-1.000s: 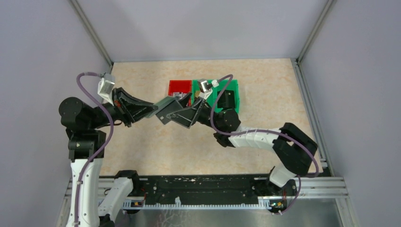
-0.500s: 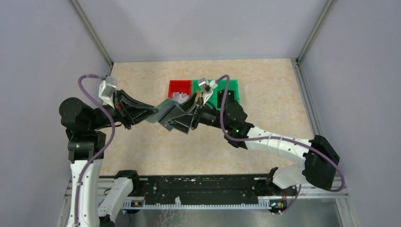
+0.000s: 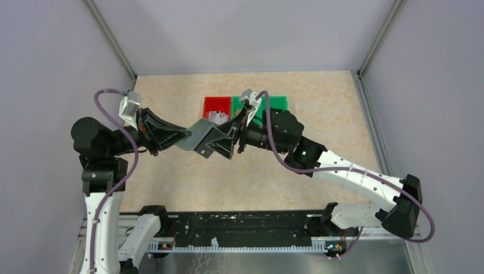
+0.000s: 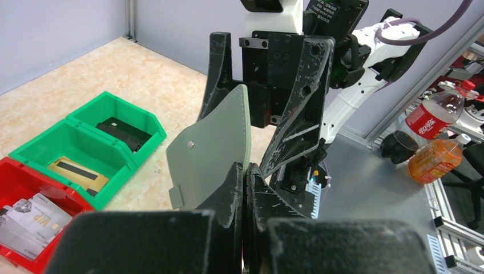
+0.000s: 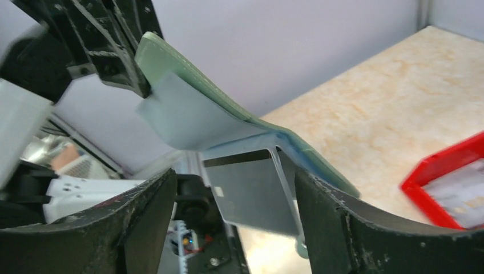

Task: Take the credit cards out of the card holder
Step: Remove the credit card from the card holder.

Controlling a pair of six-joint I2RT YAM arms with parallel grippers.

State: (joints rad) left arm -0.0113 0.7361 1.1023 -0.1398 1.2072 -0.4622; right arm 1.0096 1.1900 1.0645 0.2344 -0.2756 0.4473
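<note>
Centre frame in the overhead view, the left hand [image 4: 245,178] is clamped shut on one edge of the grey-green card holder [image 4: 214,145], held above the worktop [image 3: 182,182]. The right hand [image 5: 235,180] stands open, its fingers flanking a grey credit card [image 5: 251,194] (protruding from the holder's pale inside) without visibly touching it.

Both the left arm [image 3: 105,228] and the right arm [image 3: 349,174] are being shown in white shells, linked by rounded black joints [image 3: 89,134]. A purple cable [image 3: 108,90] is being run along each in loose loops. A green light [image 3: 304,153] is being lit on the right arm. Black fingers [image 4: 299,97], scuffed pale at the edges and drilled with small holes, are being shown under a white block [image 4: 273,20] fixed with screws; a white-lettered label [image 4: 337,8] is being carried beside it.
</note>
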